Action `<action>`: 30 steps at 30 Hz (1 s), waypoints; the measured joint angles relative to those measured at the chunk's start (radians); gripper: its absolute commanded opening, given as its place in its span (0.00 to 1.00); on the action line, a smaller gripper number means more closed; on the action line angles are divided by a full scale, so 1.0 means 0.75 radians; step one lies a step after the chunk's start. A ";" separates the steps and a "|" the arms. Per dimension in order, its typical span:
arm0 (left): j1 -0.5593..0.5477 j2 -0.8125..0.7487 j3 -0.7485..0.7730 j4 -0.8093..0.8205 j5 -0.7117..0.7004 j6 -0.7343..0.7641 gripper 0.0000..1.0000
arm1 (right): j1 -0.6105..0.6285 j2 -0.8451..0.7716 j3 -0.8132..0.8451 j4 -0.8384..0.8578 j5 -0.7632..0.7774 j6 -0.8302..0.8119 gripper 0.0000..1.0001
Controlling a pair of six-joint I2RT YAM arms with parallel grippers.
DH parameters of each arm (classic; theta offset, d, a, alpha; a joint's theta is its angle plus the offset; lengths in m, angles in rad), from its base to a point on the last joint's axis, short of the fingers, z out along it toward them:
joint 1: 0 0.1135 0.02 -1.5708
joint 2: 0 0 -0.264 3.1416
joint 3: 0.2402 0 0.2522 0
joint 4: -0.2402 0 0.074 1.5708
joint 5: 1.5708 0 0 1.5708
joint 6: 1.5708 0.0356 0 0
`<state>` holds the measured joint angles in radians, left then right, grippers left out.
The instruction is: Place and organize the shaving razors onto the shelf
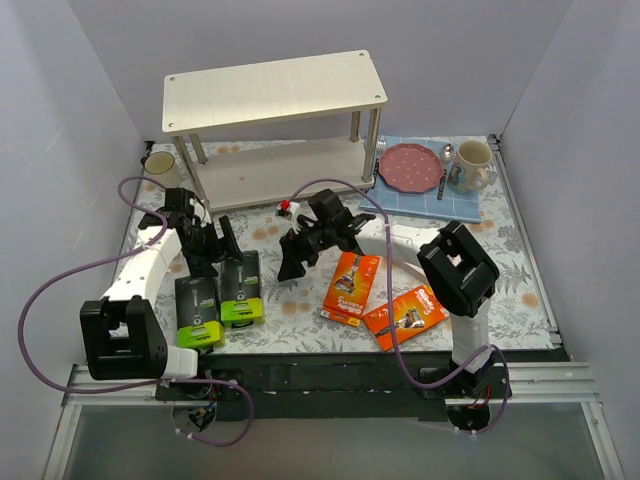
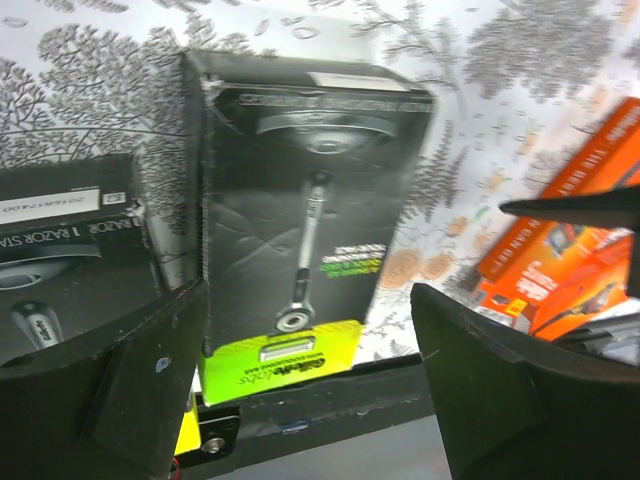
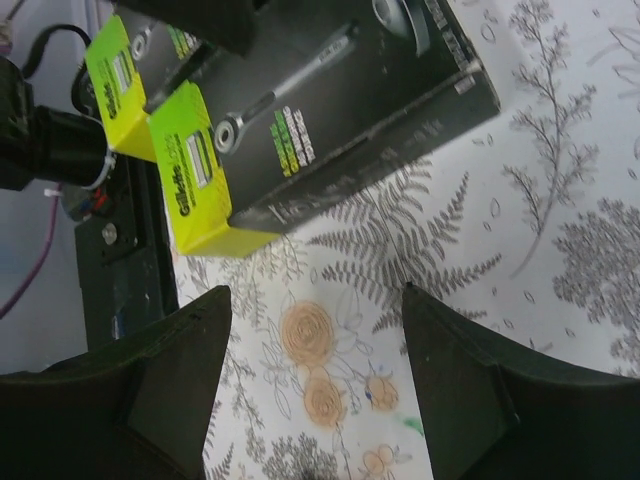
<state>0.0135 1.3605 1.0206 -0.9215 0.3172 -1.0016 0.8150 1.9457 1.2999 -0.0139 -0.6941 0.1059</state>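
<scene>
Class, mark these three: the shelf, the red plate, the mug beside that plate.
shelf (image 1: 275, 92): top external view, middle of its upper board.
red plate (image 1: 410, 165): top external view, its bare centre.
mug (image 1: 472, 163): top external view, its outer wall.

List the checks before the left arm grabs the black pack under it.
1. Left gripper open: ok.
2. Black pack centred under it: ok, lying flat, not yet gripped.
3. Room beside the second black pack: cannot tell; the two lie close side by side.
4. Right gripper out of the way: ok, open over the table beside the packs.
5. Shelf top board free: ok.
6. All six packs found: not ok; only these two and two orange packs show.
</scene>
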 measured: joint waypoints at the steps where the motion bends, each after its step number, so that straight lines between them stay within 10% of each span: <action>1: 0.000 0.006 -0.011 0.006 -0.011 -0.001 0.82 | 0.009 0.017 0.019 0.016 -0.005 0.016 0.77; 20: -0.058 0.257 -0.196 0.218 0.276 -0.114 0.52 | 0.025 0.055 -0.012 0.024 0.047 0.068 0.70; 30: -0.092 0.560 -0.003 0.352 0.507 -0.320 0.52 | -0.129 0.121 0.078 -0.063 0.095 -0.010 0.55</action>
<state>-0.0551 1.7805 1.0183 -0.6575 0.6975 -1.2415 0.7181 2.0365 1.3582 -0.0608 -0.6231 0.0986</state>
